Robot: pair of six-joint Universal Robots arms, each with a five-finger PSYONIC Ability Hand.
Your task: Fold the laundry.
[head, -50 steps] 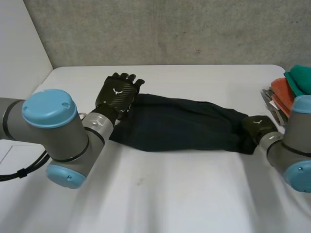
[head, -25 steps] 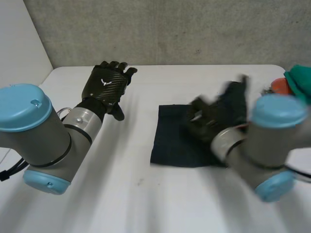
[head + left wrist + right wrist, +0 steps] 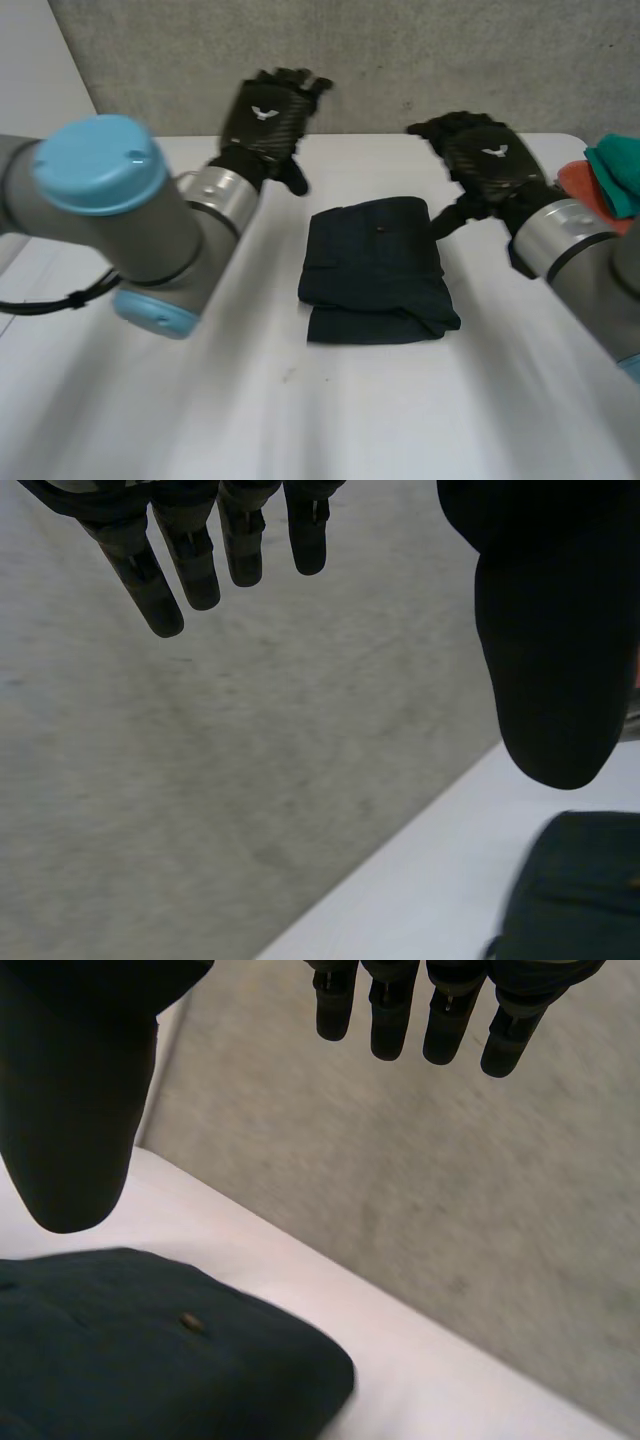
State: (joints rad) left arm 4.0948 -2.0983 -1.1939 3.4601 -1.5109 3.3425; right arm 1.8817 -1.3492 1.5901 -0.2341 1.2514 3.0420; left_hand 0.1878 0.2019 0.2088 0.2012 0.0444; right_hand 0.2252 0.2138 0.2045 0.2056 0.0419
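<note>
A: Cloth [image 3: 375, 270]: where does it lie from each robot hand?

B: Folded, nearly square, in the middle of the table [image 3: 330, 420]. It lies at five o'clock from the left robot hand [image 3: 265, 120] and at eight from the right robot hand [image 3: 480, 160], which is nearer, its thumb just beside the far corner. Both hover, fingers straight, holding nothing.

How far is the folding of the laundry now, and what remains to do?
Done: the dark cloth lies folded into a compact rectangle on the table. In hand: nothing; the left hand and the right hand are both open and hover off the cloth. Left: perhaps the orange cloth and teal cloth at the table's right edge; whether those are already folded I cannot tell.
</note>
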